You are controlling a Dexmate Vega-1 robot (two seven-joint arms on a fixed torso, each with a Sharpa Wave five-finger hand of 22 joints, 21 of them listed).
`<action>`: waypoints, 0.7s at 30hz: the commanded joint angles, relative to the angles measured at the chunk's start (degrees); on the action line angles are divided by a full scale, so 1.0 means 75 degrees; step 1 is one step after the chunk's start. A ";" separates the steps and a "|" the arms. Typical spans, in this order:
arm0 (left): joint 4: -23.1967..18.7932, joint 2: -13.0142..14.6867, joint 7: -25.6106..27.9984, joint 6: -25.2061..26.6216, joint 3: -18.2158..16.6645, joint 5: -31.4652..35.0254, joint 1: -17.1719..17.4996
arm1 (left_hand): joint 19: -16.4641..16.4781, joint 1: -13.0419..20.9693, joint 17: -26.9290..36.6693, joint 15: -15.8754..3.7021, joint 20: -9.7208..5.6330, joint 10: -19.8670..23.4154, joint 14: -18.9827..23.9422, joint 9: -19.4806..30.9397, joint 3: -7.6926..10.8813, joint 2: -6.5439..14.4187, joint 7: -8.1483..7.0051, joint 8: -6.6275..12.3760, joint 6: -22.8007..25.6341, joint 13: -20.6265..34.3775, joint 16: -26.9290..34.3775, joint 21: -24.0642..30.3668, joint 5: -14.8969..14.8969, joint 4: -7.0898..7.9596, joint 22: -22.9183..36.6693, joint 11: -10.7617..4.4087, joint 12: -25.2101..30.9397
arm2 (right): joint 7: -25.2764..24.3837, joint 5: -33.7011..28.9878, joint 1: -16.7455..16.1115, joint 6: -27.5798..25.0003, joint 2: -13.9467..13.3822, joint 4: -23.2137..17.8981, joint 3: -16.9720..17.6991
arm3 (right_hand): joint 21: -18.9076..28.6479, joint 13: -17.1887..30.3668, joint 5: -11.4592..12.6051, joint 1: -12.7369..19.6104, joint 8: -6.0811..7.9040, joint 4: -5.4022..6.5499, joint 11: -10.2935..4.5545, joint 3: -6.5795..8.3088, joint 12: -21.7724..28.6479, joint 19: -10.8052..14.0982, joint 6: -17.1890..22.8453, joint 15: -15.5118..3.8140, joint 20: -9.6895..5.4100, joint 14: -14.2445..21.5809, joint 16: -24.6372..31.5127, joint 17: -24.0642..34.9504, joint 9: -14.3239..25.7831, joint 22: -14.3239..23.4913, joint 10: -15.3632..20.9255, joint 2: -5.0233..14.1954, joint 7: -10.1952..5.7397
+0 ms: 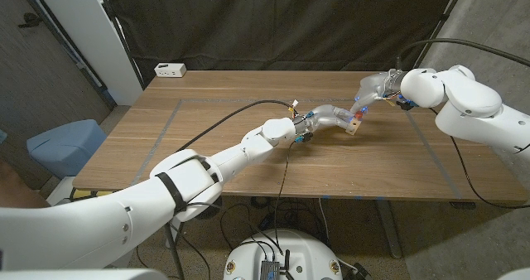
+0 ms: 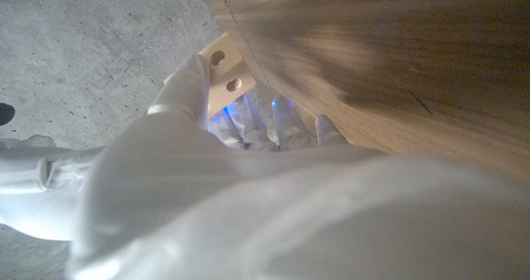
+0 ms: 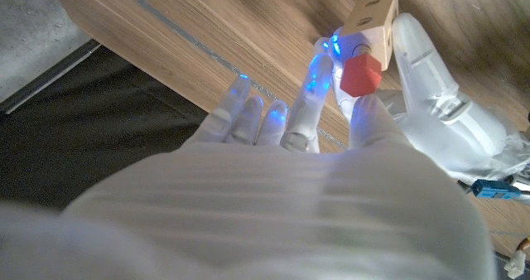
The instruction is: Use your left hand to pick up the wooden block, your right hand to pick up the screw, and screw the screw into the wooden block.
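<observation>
block (image 3: 372,16) held by left robot hand (image 1: 331,117) over mid-table, right robot hand (image 1: 370,91) pinching red screw (image 3: 361,75) against it.

Type of place: robotics lab or test bay, not a home or shop.
Backdrop: black curtain (image 1: 281,23) hung behind the work area, screening it off.
Work surface: plain wooden table (image 1: 215,135) with blue tape lines (image 1: 162,131) marking out zones.
Wall: bare grey concrete (image 2: 91,48), seen in the left wrist view.
Wiring: a white power strip (image 1: 170,70) sits at the table's far corner; loose black cables (image 1: 273,210) hang under the near edge.
Equipment: white robot arm (image 1: 190,176) with an exposed cable running along it.
Other items: blue bin (image 1: 65,143) beside the table.
</observation>
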 commanded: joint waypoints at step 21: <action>0.0115 -0.0038 -0.0026 -0.0090 -0.0019 -0.0016 -0.0018 | 0.0010 -0.0320 0.0006 -0.0435 -0.0007 0.0061 0.0065 0.0043 0.0454 0.0384 0.0182 0.0068 0.0461 0.0012 0.0010 0.0056 0.0084 0.0377 0.0042 -0.0026 0.0069 | 0.0429 0.0504 0.0008 0.0093 -0.0242 -0.0192 0.0322 | -0.0092 0.0092 0.0044 -0.0620 -0.1088 -0.0013 0.0585 -0.0336 -0.0268 -0.0581 -0.2436 -0.0290 0.0344 -0.0793 -0.0380 -0.0010 0.0124 0.0021 -0.1145 -0.0134 0.0113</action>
